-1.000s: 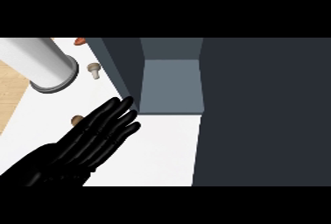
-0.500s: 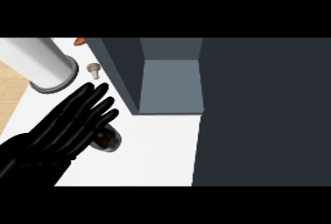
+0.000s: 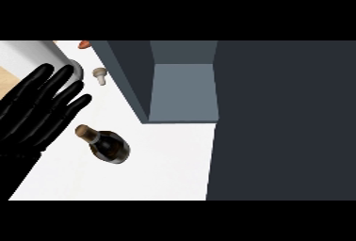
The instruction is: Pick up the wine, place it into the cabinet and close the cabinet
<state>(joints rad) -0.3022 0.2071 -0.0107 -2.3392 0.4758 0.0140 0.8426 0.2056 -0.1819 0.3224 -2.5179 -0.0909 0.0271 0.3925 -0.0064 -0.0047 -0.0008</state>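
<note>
Wine bottle [image 3: 109,146] on the white desk [image 3: 167,160] — dark body, tan cork end pointing up-left, standing just below and to the right of the left robot hand [image 3: 38,110]. That black robot hand enters from the view's left edge, fingers [image 3: 66,82] straight and spread apart, holding nothing; its fingertips overlap a white cylinder [image 3: 31,52] at the upper left. The hand does not touch the bottle: a narrow strip of desk shows between them. Cabinet [image 3: 181,92] stands open near the top centre, its grey interior visible, with a dark panel [image 3: 281,122] — seemingly its door — filling the right side. Beside the cylinder sits a small pale mushroom-like object [image 3: 101,75], and an orange item [image 3: 84,44] shows at the top edge.
</note>
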